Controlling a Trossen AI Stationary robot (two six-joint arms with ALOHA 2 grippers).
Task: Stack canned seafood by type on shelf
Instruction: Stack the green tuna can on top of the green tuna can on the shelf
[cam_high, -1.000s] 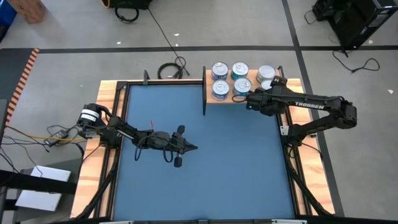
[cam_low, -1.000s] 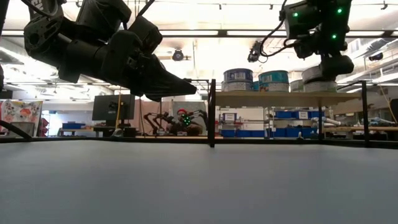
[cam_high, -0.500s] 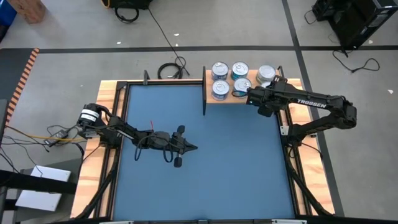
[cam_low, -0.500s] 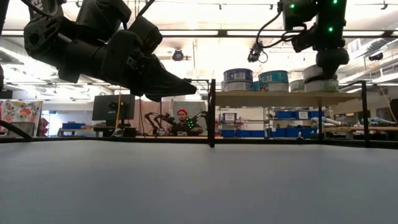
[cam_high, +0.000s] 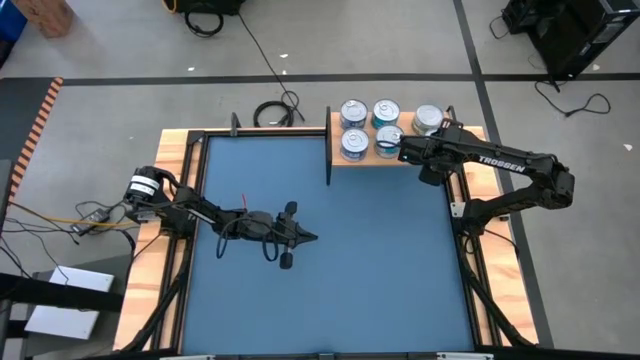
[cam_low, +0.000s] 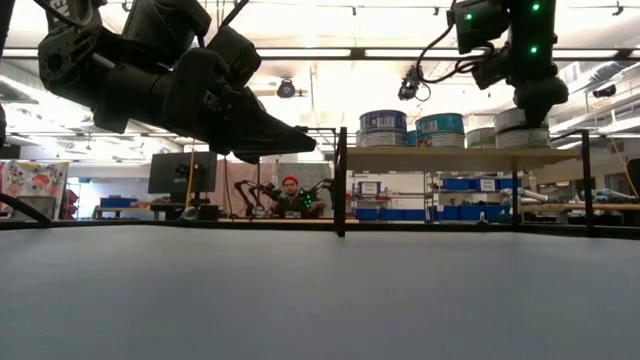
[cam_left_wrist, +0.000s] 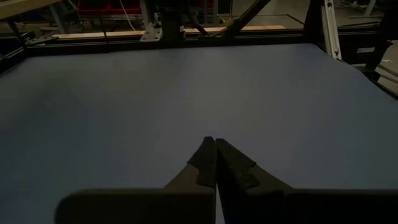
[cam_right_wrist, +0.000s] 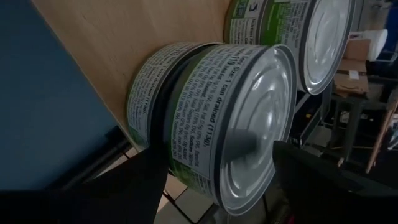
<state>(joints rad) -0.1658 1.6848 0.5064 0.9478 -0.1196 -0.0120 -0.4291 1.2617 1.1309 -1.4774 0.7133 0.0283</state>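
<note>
A tabletop covered by a flat blue mat (cam_high: 330, 260) is framed by narrow light wooden strips (cam_high: 152, 265) and black rails. At its far right edge stands a small light-coloured wooden shelf (cam_high: 362, 157) with thin black upright posts (cam_low: 341, 180). On the shelf board sit short round tins of canned seafood (cam_high: 353, 113) with shiny silver tops, grouped close together in stacks. In the right wrist view, two green-labelled tins (cam_right_wrist: 211, 118) lie one on the other.
</note>
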